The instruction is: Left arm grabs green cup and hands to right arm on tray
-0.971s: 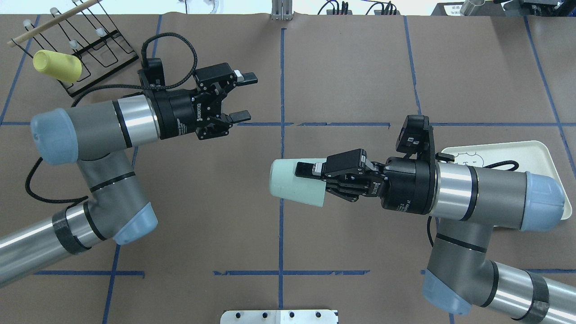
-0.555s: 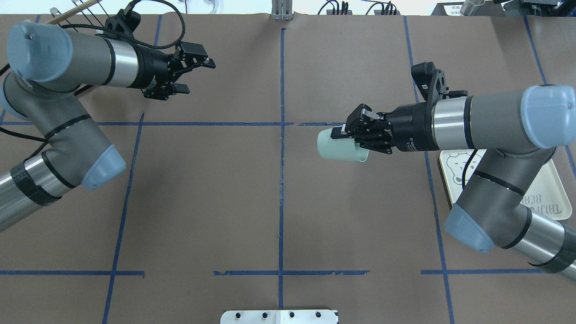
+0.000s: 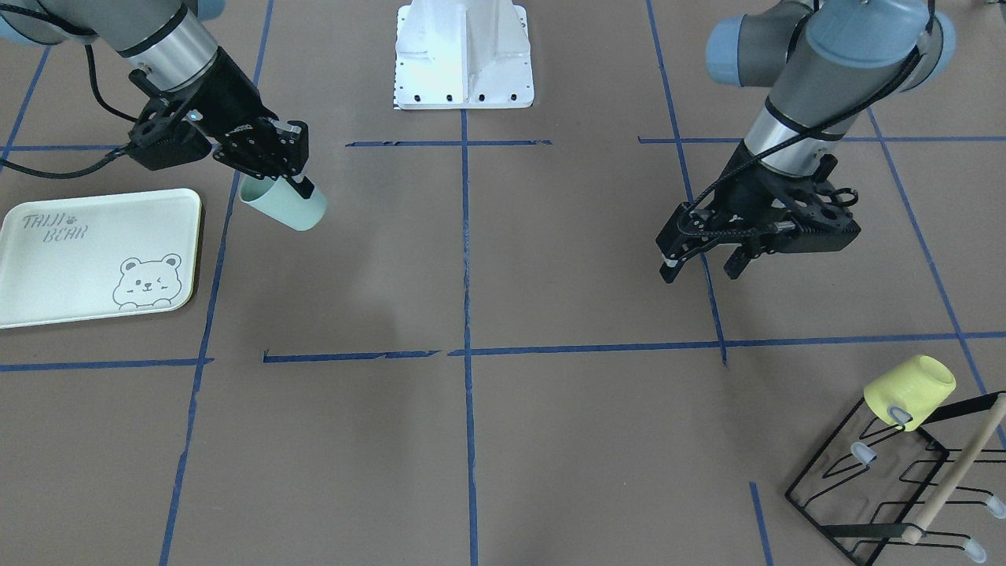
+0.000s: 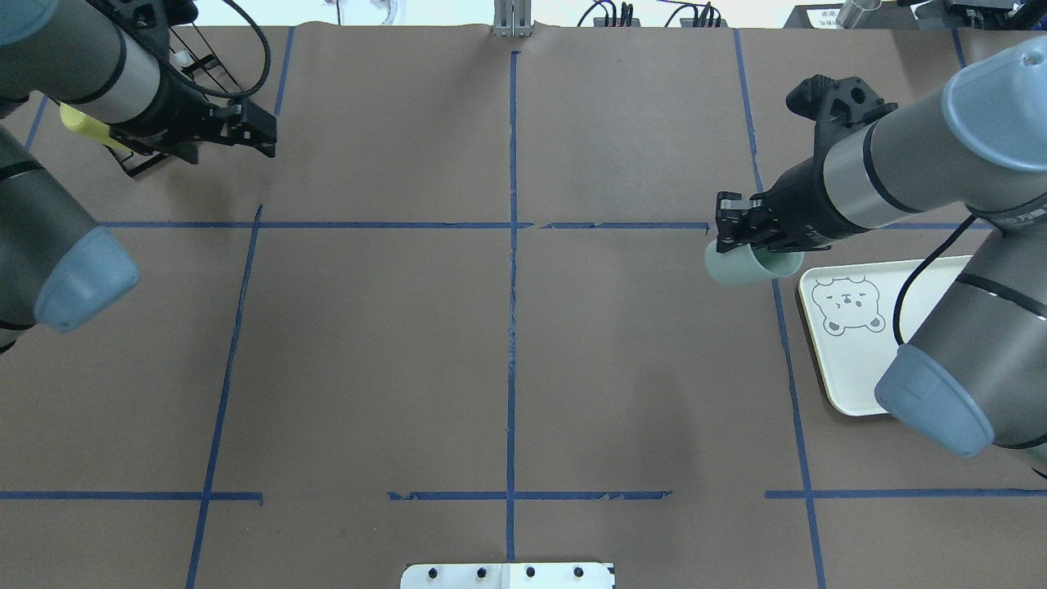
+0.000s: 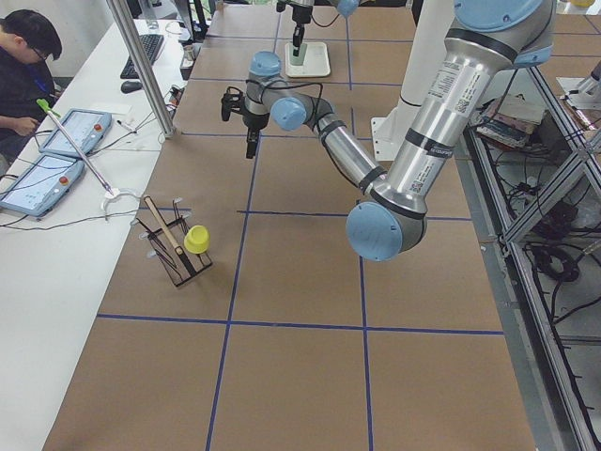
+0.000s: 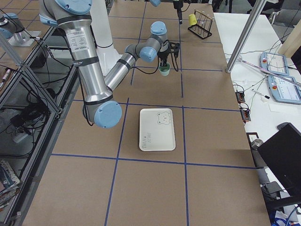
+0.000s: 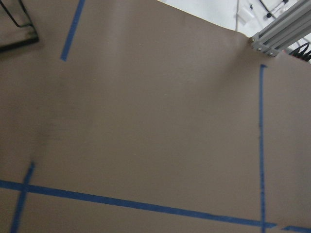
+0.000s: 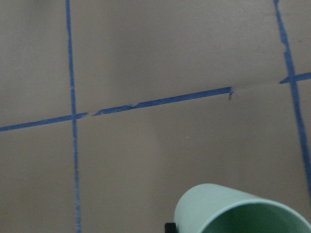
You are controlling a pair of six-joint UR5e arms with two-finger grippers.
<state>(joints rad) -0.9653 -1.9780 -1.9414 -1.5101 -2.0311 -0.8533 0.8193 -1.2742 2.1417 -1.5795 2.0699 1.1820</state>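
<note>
Left gripper open, empty, pointing down; right gripper clamped, angled down, wrist tilted

Grey tube links on left arm and right arm; pale blue joint caps, silver wrist bands. Left gripper and right gripper black. Black cable looped at each wrist. White base, row of dark screw holes.

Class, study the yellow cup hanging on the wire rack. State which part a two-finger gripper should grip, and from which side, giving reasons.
Grip the yellow cup across its smooth side wall near the closed base, coming from above. It sits tilted, mouth down over a prong of the wire rack, so the rim is likely blocked while the base end stands free.
</note>
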